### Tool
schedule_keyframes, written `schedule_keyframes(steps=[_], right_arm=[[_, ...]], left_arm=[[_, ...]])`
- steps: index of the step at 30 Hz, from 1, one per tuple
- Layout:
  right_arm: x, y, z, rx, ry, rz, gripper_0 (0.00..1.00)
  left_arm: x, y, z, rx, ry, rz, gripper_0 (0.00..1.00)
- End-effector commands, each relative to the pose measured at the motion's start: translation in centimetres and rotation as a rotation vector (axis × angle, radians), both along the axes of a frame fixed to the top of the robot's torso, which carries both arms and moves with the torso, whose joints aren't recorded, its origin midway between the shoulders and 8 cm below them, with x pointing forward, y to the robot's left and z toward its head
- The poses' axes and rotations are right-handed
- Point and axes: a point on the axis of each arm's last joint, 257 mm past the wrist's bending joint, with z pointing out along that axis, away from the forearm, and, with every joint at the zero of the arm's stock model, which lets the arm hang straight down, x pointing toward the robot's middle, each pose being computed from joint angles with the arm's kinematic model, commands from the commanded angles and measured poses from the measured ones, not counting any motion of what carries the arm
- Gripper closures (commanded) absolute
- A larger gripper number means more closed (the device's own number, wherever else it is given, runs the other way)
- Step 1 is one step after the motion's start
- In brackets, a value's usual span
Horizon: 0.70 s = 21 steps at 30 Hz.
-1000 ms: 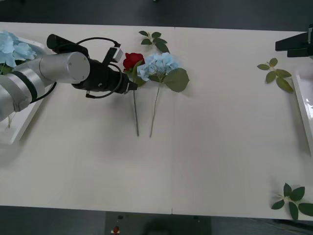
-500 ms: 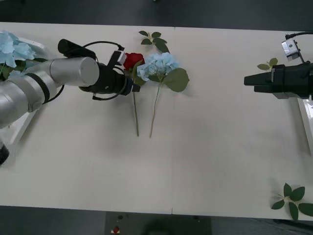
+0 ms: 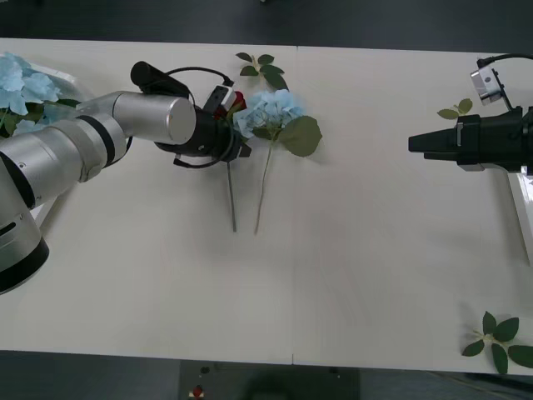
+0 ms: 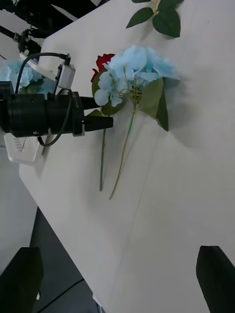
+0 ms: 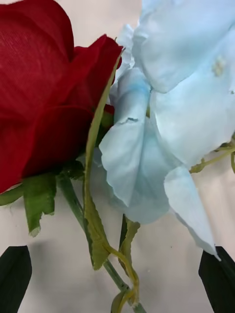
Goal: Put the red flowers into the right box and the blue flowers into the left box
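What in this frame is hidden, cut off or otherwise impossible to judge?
- Red flower bloom: front view, mostly behind the left gripper.
- Right box: front view, cut off by the picture's edge and partly behind the right gripper.
- Left box: front view, largely covered by the left arm.
- Blue flower: left wrist view, stem out of frame.

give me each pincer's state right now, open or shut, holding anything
Left pincer: open, at the red flower beside the blue flower, holding nothing.
Right pincer: open, empty, hovering over the table's right side.
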Motion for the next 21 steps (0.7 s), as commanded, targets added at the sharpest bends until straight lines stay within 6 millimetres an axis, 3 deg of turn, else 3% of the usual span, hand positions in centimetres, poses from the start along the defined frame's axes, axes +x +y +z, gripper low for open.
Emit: schedule_keyframes(steps=[1, 11, 13, 14, 15, 21], right_arm=[[0.5, -0.5, 2.3, -0.011, -0.054, 0.002, 0.08], [0.5, -0.5, 2.3, -0.011, -0.054, 0.002, 0.08], [0.5, -0.5, 2.3, -0.011, -0.054, 0.002, 0.08], [0.5, -0.5, 2.3, -0.011, -0.054, 0.002, 0.08], [0.5, -0.5, 2.3, -0.011, -0.054, 0.002, 0.08], [0.5, -0.5, 2.3, -0.011, -0.054, 0.002, 0.09]], left_arm=[[0.6, 0.2, 0.7, 0.038, -0.036, -0.004, 0.0], [0.4, 1.5, -1.1, 0.113, -0.054, -0.023, 0.0], [0.4, 1.4, -1.0, 0.113, -0.056, -0.025, 0.42], [0.4, 1.5, -1.0, 0.116, -0.057, -0.026, 0.96], [0.5, 1.4, -1.0, 0.117, -0.06, -0.027, 1.0], [0.4, 1.4, -1.0, 0.12, -0.061, -0.03, 1.0]])
